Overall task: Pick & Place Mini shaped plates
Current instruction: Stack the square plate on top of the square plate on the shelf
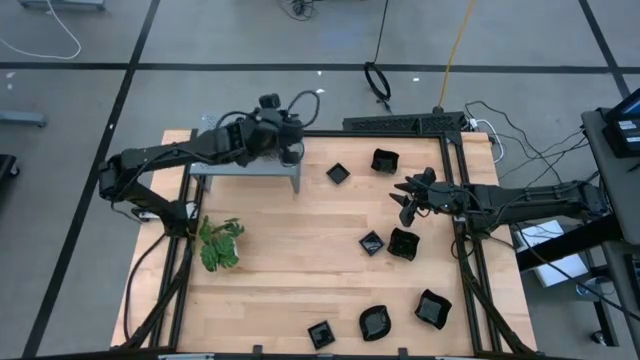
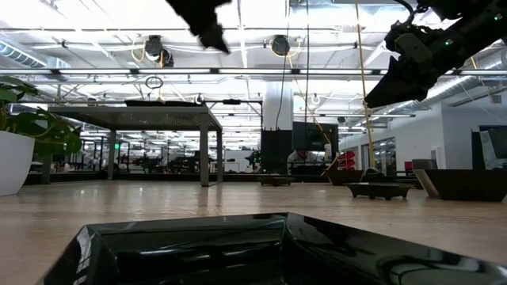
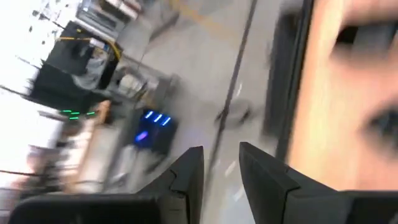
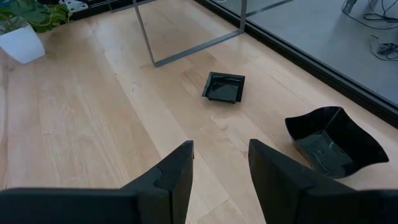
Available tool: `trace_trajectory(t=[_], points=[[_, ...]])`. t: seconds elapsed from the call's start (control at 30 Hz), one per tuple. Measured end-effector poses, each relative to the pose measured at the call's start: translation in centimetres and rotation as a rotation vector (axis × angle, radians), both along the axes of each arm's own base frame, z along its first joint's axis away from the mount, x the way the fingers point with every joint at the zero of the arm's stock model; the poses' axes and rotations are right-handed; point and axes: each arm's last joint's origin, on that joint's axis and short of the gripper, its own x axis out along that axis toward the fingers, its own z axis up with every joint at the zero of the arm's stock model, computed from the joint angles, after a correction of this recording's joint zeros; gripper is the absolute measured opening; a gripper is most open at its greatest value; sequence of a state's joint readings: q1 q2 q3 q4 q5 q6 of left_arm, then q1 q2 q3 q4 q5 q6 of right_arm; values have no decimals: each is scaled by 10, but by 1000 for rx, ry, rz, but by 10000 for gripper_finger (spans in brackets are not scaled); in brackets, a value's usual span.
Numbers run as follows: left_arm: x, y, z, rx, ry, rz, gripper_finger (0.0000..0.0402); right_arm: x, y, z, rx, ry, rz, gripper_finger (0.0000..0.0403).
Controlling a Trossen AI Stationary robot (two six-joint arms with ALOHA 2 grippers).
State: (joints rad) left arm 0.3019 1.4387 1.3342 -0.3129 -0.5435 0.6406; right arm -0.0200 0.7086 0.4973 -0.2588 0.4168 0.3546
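Standing apart with nothing between them, the right gripper fingers hang above the counter; the left gripper fingers, parted and empty, sit over the grey shelf; glossy black mini shaped plates, square and wavy-rimmed, lie scattered across the counter's right half; right wrist view alone shows a square plate and wavy plate close; high, low and right wrist views show the plant.
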Motion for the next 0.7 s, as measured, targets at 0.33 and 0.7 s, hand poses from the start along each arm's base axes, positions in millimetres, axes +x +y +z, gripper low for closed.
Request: trace_trajectory(t=[0.33,0.7], points=[[20,-51,8,-424,-367,-300,108,0,0,0,0,0,0,141],[25,-88,8,-547,-416,-365,108,0,0,0,0,1,0,141]])
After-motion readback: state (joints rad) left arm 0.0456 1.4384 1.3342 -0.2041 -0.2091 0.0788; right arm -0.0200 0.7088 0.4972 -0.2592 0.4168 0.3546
